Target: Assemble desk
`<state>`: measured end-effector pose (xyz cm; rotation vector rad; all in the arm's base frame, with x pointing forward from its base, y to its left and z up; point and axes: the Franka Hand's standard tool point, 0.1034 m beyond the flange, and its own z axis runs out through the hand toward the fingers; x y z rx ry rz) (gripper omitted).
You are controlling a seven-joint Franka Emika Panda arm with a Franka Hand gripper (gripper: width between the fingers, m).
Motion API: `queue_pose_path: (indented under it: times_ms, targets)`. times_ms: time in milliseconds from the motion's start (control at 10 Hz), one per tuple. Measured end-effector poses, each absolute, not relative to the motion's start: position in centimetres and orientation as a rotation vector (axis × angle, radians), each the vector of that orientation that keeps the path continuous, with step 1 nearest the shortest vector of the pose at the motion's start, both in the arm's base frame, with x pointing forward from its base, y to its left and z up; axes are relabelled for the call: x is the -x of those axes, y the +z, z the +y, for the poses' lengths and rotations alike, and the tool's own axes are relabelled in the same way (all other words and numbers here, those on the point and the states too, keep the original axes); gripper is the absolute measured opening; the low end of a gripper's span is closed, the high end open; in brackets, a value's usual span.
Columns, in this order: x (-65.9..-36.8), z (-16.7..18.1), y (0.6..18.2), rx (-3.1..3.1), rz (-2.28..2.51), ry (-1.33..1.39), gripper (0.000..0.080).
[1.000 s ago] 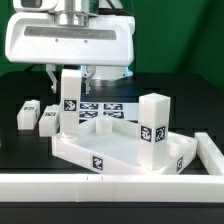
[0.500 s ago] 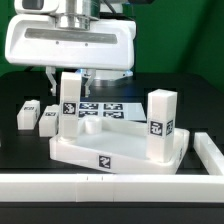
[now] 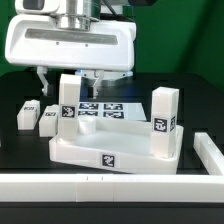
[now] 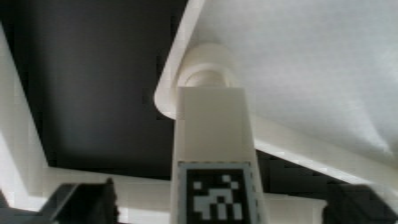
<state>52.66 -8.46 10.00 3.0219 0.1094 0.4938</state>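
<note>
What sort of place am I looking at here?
Probably a robotics lab bench: a robot hand hangs over a black table, the marker board lies flat on it, and the white legs carry printed tags.

The white tray-like desk top (image 3: 80, 152) lies flat. A tagged rear leg (image 3: 68, 100) and front leg (image 3: 164, 122) stand upright at neighbouring corners. Two loose legs (image 3: 28, 115) lie beside it.
</note>
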Motion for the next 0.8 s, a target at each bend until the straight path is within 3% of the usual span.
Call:
queue_pose_path:
  times_ms: [200,700,800]
  targets:
    - [-52.8,-8.4,10.4,-3.033,0.109,0.484,0.0647]
    - [-53.3,-8.0,13.5,-3.100,0.091,0.444,0.0649]
    - [-53.2,-7.8,13.2,-3.109,0.090,0.423,0.0649]
